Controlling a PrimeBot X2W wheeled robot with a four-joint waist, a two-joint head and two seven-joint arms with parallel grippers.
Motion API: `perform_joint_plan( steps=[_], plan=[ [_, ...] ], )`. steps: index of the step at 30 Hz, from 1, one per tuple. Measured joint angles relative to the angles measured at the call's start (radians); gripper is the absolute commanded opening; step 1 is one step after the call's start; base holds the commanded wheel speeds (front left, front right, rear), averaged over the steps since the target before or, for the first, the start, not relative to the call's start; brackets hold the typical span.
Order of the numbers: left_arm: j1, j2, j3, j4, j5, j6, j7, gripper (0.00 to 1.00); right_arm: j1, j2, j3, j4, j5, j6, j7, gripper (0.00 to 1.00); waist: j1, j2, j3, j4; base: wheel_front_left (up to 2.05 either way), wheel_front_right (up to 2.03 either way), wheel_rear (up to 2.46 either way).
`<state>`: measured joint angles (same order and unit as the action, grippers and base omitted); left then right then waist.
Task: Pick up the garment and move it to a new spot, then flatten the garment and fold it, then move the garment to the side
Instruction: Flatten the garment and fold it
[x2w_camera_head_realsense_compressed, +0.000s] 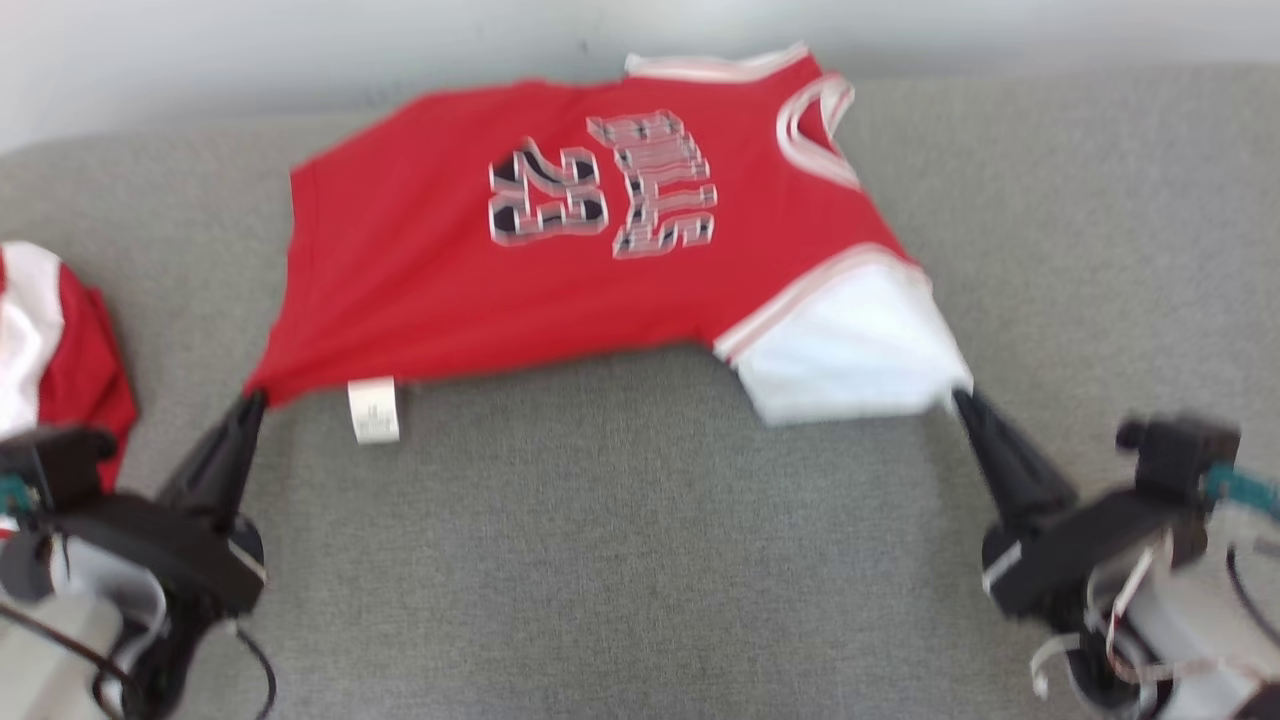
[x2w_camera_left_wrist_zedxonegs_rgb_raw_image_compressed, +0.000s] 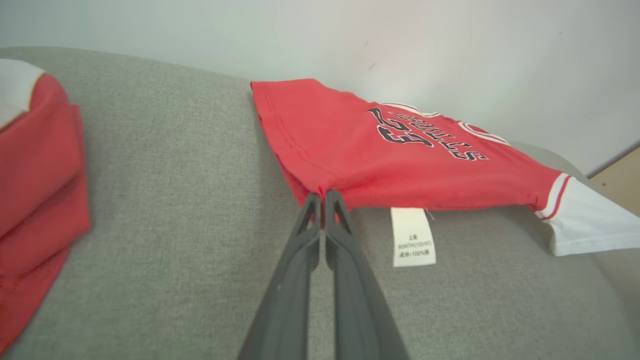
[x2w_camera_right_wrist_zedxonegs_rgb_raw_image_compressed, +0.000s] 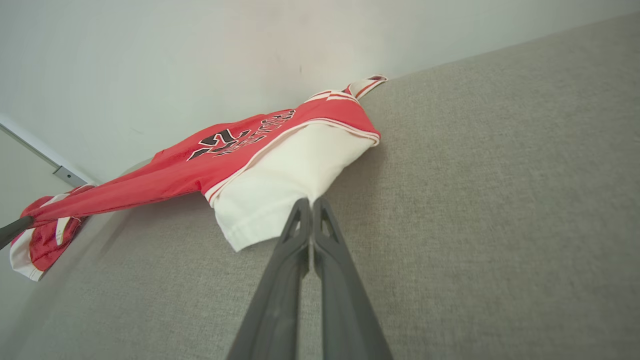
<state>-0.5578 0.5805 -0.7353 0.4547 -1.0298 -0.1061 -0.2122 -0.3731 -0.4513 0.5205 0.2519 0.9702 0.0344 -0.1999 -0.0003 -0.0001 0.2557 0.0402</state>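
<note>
The garment (x2w_camera_head_realsense_compressed: 420, 270) is a red jersey with white sleeves and a black number, stretched across the grey cushion with its near edge lifted. My left gripper (x2w_camera_head_realsense_compressed: 252, 398) is shut on its red bottom corner; in the left wrist view the left gripper (x2w_camera_left_wrist_zedxonegs_rgb_raw_image_compressed: 323, 194) pinches the garment (x2w_camera_left_wrist_zedxonegs_rgb_raw_image_compressed: 360, 150) hem beside a white care label (x2w_camera_left_wrist_zedxonegs_rgb_raw_image_compressed: 413, 237). My right gripper (x2w_camera_head_realsense_compressed: 962, 395) is shut on the corner of the white sleeve (x2w_camera_head_realsense_compressed: 850, 350). The right wrist view shows that right gripper (x2w_camera_right_wrist_zedxonegs_rgb_raw_image_compressed: 310, 201) clamped at the sleeve's (x2w_camera_right_wrist_zedxonegs_rgb_raw_image_compressed: 280, 185) edge.
A second red and white garment (x2w_camera_head_realsense_compressed: 50, 340) lies bunched at the left edge of the grey cushion (x2w_camera_head_realsense_compressed: 640, 560), and it also appears as that garment (x2w_camera_left_wrist_zedxonegs_rgb_raw_image_compressed: 35, 170) in the left wrist view. A pale wall (x2w_camera_left_wrist_zedxonegs_rgb_raw_image_compressed: 400, 35) rises right behind the cushion.
</note>
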Motion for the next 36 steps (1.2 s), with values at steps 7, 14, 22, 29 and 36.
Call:
perform_joint_plan(
  steps=[7,14,22,29,36],
  plan=[
    [0.105,-0.008,-0.021,0.005,0.006,0.027,-0.013,0.0,0.146,-0.009,-0.046,-0.052,0.053,-0.018,-0.022,0.0,0.0,-0.0001,-0.102,0.004,0.0,0.0,0.0],
    [0.222,-0.006,-0.057,-0.007,0.02,0.063,-0.017,0.0,0.273,-0.064,-0.009,-0.095,0.049,-0.047,-0.001,0.0,0.0,0.0,-0.206,0.001,0.0,0.0,0.0],
    [0.337,0.003,-0.113,-0.045,0.059,0.12,-0.017,0.0,0.42,-0.108,0.03,-0.126,0.049,-0.106,0.049,0.0,0.0,-0.0001,-0.294,-0.011,0.0,0.0,0.0],
    [0.384,-0.007,-0.143,-0.072,0.083,0.177,-0.016,0.0,0.458,-0.12,0.083,-0.116,0.003,-0.133,0.096,0.0,0.0003,0.0,-0.316,-0.019,0.0,0.0,0.0],
    [0.391,-0.018,-0.155,-0.084,0.088,0.194,0.011,0.0,0.46,-0.117,0.097,-0.107,-0.006,-0.144,0.142,0.0,0.0003,0.0001,-0.314,-0.019,0.0,0.0,0.0]
  ],
)
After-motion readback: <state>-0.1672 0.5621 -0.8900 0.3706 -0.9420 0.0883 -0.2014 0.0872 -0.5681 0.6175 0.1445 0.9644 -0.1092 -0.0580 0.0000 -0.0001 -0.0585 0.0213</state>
